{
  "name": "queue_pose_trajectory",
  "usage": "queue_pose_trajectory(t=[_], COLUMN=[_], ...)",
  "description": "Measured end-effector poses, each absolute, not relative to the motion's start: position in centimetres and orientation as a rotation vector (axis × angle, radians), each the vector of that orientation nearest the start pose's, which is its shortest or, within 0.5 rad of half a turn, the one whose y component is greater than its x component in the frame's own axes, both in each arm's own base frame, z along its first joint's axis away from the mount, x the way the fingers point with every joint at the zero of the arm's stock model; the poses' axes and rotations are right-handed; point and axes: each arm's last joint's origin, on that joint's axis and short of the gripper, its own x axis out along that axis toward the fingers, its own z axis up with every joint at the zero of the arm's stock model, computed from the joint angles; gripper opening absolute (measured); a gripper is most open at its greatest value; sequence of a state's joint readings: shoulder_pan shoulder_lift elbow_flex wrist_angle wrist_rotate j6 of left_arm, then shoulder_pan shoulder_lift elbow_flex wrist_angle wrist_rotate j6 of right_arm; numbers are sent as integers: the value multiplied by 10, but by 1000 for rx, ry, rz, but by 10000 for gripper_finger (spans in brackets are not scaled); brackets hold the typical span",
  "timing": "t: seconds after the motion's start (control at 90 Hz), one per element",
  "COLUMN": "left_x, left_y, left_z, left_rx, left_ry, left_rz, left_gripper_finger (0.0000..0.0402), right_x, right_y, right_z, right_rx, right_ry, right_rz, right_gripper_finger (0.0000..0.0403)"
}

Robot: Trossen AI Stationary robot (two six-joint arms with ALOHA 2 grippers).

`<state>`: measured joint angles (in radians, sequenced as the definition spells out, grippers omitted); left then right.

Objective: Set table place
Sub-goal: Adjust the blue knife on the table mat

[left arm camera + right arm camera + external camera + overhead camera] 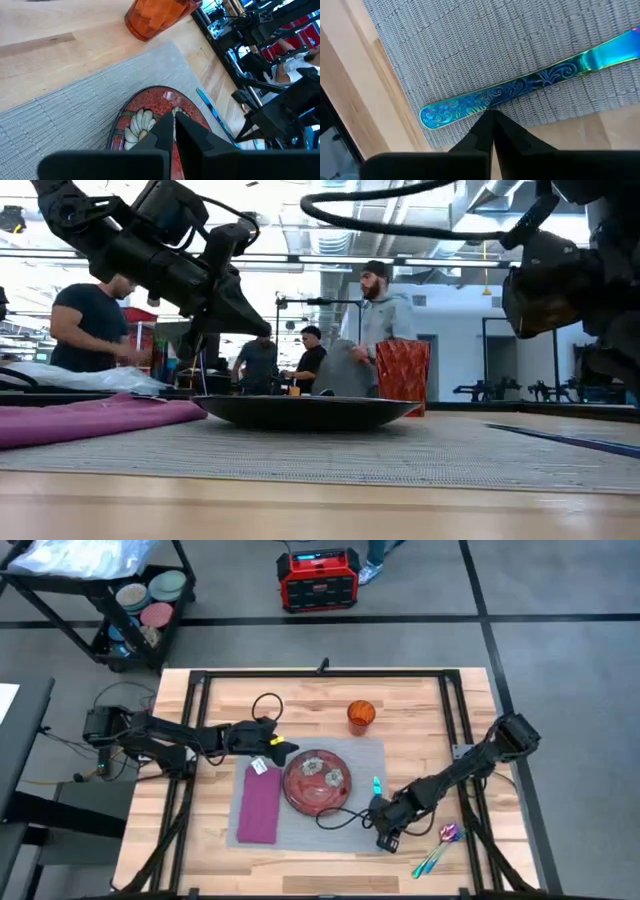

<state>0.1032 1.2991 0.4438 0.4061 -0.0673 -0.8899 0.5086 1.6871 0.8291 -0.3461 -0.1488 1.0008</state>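
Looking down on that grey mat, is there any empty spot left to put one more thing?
Yes. On the grey placemat, bare cloth lies between the red plate and the orange cup. The table is bare wood along its far edge. It is crowded between the purple napkin and plate, and at the mat's right edge, where the right claw sits by blue cutlery.

Grey floor with dark seams; red-black case; black cart (stacked plates); ceiling lights; people standing behind.
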Motion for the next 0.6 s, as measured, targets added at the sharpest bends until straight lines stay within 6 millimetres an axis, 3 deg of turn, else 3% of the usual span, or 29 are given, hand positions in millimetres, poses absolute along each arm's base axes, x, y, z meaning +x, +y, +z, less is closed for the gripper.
queue_pose_trajectory(t=[0.467,0.6], left_x=[241,242], left_y=[27,16], left_z=[170,179], left_rx=[-876,-987], left_ry=[349,371], left_rz=[347,164], left_gripper_finger=[0,0], right_x=[251,252], right_y=[138,136], right_z=[130,130], right_rx=[615,617], right_ry=[1385,1388], right_rz=[-82,-86], right_gripper_finger=[0,0])
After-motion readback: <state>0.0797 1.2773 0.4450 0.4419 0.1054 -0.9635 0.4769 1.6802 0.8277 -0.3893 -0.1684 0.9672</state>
